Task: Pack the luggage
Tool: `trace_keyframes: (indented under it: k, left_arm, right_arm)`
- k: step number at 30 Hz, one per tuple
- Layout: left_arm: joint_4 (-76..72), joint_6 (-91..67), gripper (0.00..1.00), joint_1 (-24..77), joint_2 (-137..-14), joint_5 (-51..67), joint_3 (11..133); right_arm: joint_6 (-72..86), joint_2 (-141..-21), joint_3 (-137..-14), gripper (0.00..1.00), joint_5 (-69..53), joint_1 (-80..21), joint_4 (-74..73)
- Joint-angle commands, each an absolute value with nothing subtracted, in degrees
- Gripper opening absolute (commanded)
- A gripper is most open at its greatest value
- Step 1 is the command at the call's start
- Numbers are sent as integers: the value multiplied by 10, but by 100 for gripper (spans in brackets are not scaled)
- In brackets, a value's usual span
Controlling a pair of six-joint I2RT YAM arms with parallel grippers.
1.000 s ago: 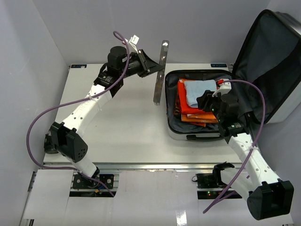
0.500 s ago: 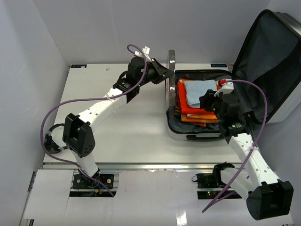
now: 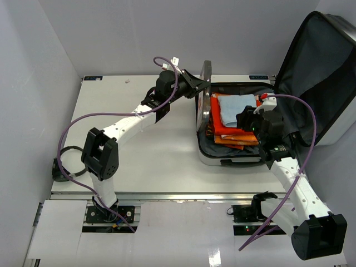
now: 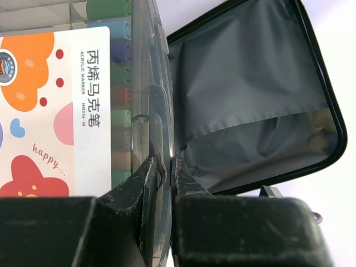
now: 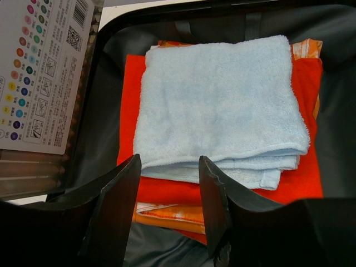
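Partly cropped, the marker case (image 4: 67, 111) is pinched by the left end effector (image 4: 163, 167); right end effector (image 5: 169, 161) gapes, empty.

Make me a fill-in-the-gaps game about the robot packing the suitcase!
1. The left gripper is shut on a clear case full of acrylic ____.
2. On top of the pile inside the luggage lies a folded light ____ towel.
3. The right gripper hangs above the towel, holding nothing, with its jaws ____.

Missing words: markers, blue, open.
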State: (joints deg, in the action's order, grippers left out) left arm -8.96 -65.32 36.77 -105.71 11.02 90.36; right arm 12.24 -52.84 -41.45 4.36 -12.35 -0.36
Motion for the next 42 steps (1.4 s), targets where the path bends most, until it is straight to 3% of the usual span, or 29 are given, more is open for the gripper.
trace_keyframes:
  k: [1,14,30,42]
  left_arm:
    - [-118,-658,0,383,-1053,91,905]
    - [-98,-655,0,413,-1083,66,969]
    - [-104,-640,0,413,-1037,-14,889]
    - [-183,-691,0,374,-1097,39,834]
  right_arm:
    - [125,-523,-416,52,50,-120,5]
    - [124,-528,-417,53,48,-119,4]
    - [124,-523,-414,53,52,-118,5]
    - [128,-531,-412,53,55,-118,9]
